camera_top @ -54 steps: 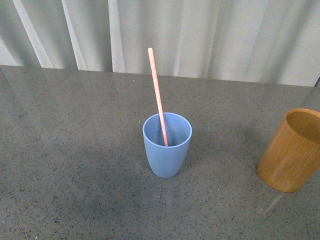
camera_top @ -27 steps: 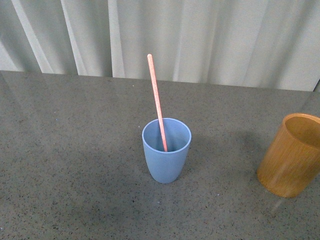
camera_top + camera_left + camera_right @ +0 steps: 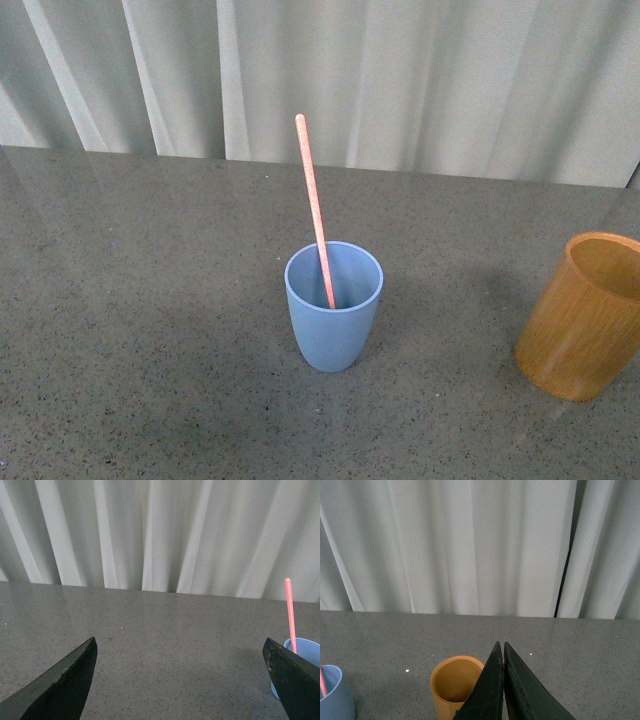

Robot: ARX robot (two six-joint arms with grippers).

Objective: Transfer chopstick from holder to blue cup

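One pink-red chopstick (image 3: 315, 210) stands in the blue cup (image 3: 333, 310) near the middle of a speckled grey tabletop (image 3: 130, 330), its lower end inside the cup and its upper end leaning a little toward the left and rising well above the rim against the pale pleated curtain (image 3: 400, 70) behind the table. Further right, well apart from the blue cup, the orange-brown wooden holder (image 3: 583, 318) stands upright near the table's right edge, its mouth open. Neither arm shows in the front view. From the left wrist camera, the left gripper (image 3: 182, 680) hangs above bare tabletop with its two dark fingers (image 3: 65, 682) spread wide and nothing between them; the blue cup and its chopstick peek in just beside the far finger. From the right wrist camera, the right gripper (image 3: 503, 652) has its dark fingers (image 3: 520, 690) pressed together tip to tip, gripping nothing, poised just in front of the holder, whose hollow looks empty, while the rim of the blue cup shows at the frame's edge.
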